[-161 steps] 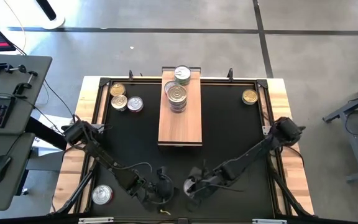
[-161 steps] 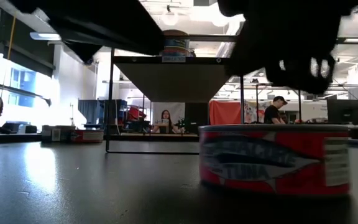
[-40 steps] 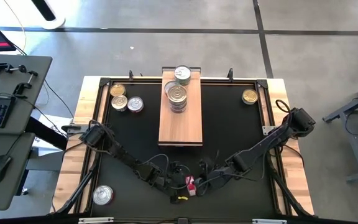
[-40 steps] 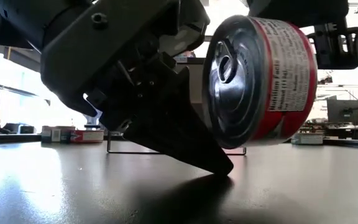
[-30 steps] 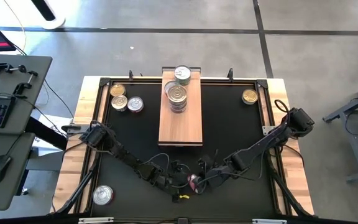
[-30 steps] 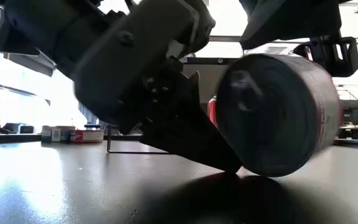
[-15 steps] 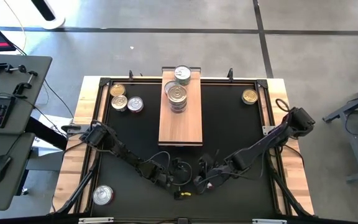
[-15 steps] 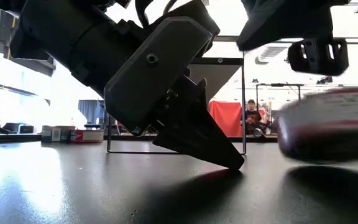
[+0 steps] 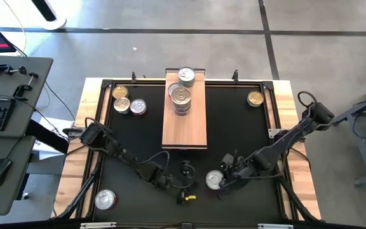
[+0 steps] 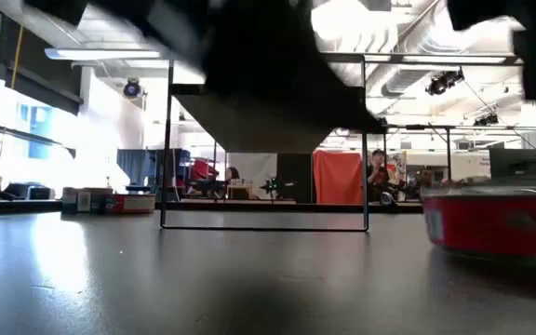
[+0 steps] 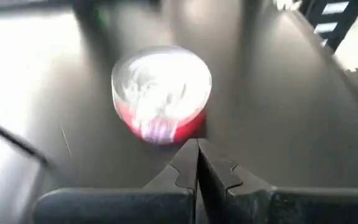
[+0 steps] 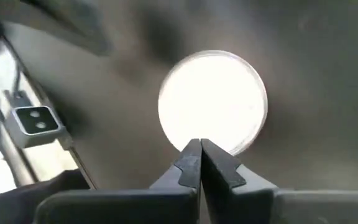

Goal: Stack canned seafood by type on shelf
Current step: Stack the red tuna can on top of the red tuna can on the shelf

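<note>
Red-sided tin sits flat on the tabletop at 6 o'clock of shelf. Both pincers, left & right, pinched shut w/ nothing held. Risk: closed tips can't grip, could shove tin away.

Red-sided can blurred, cut off by low view's edge

A lab: concrete floor, keyboard desk, ceiling ducts.
</note>
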